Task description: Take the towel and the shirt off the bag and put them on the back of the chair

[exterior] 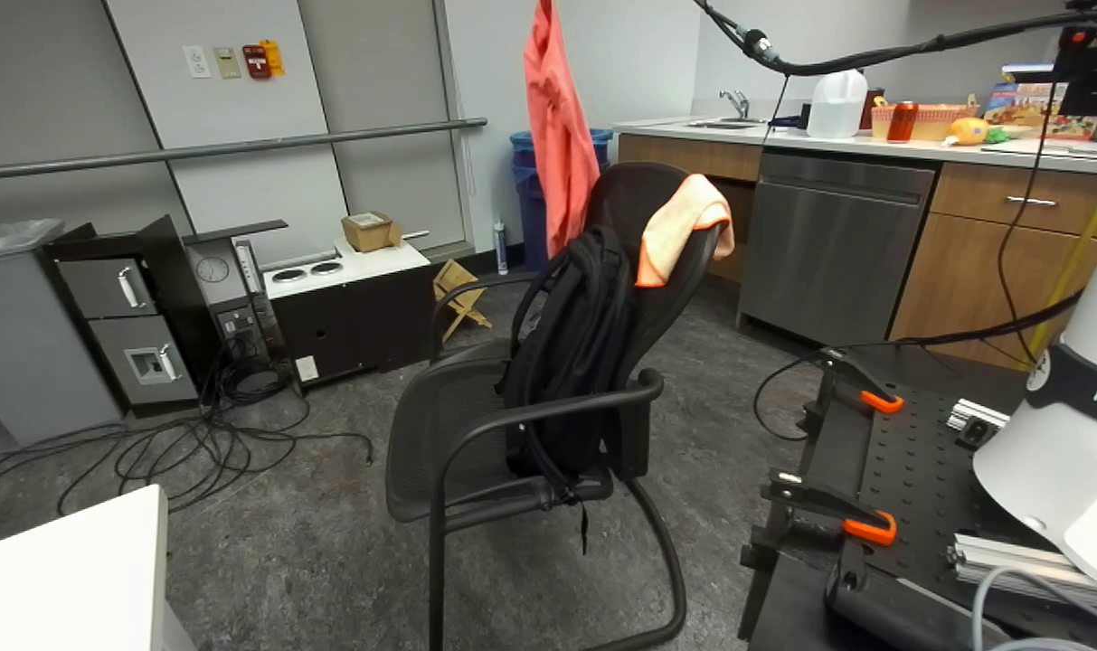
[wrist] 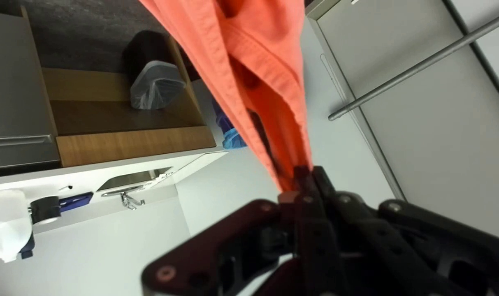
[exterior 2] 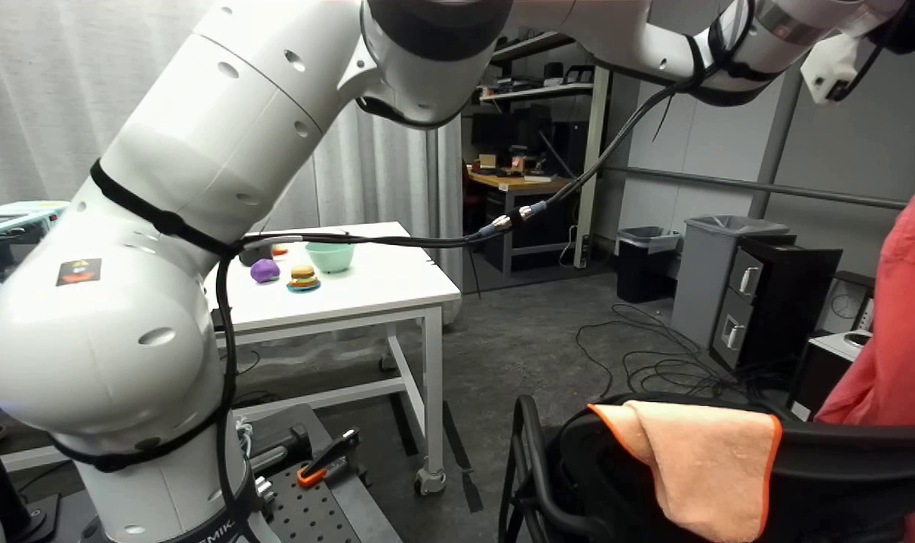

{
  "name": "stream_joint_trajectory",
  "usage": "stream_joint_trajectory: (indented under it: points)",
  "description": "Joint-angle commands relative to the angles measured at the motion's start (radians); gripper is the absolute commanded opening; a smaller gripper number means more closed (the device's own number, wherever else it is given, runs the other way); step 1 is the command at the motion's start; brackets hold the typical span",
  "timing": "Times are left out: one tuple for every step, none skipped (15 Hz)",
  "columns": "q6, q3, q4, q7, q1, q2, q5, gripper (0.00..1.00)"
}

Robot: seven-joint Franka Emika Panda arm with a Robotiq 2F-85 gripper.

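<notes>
- In an exterior view, right edge, the black band [exterior: 1077, 382] around the arm [exterior: 1045, 461] is showing white letters, "FRA", the word running out of frame.
- Just left of them, a round pale logo [exterior: 1039, 372] is sitting on the band.
- In an exterior view, bottom left, the band [exterior 2: 217, 531] is showing "EMIK".
- In an exterior view, far left, a label [exterior 2: 79, 271] is sticking to the arm, yellow mark over red, its print too small to read.
- In an exterior view, upper right, a box [exterior: 1041, 107] is carrying coloured print too blurred to read.

White arm [exterior 2: 208, 128], seemingly black tool [wrist: 311, 172]
</notes>
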Motion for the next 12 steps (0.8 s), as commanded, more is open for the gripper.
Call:
stream_joint_trajectory:
  points:
    - [-0.006,0.051,-0.067,-0.056,0.042,-0.068,0.011,0.01]
    - [-0.006,0.074,-0.092,-0.074,0.052,-0.090,0.017,0.01]
    - [-0.022,0.109,-0.070,-0.112,0.033,-0.086,0.042,0.01]
    - [-0.024,0.130,-0.097,-0.132,0.035,-0.110,0.054,0.01]
    - [-0.035,0.155,-0.103,-0.164,0.025,-0.121,0.071,0.01]
    - [-0.048,0.173,-0.120,-0.191,0.016,-0.136,0.087,0.01]
    - [-0.064,0.184,-0.132,-0.222,0.003,-0.149,0.105,0.01]
    - [-0.082,0.186,-0.138,-0.248,-0.007,-0.155,0.113,0.01]
    - [-0.103,0.190,-0.149,-0.285,-0.022,-0.165,0.125,0.01]
    - [-0.129,0.202,-0.165,-0.341,-0.043,-0.181,0.147,0.01]
    - [-0.156,0.204,-0.176,-0.383,-0.059,-0.194,0.162,0.01]
    - [-0.178,0.208,-0.191,-0.432,-0.081,-0.204,0.180,0.01]
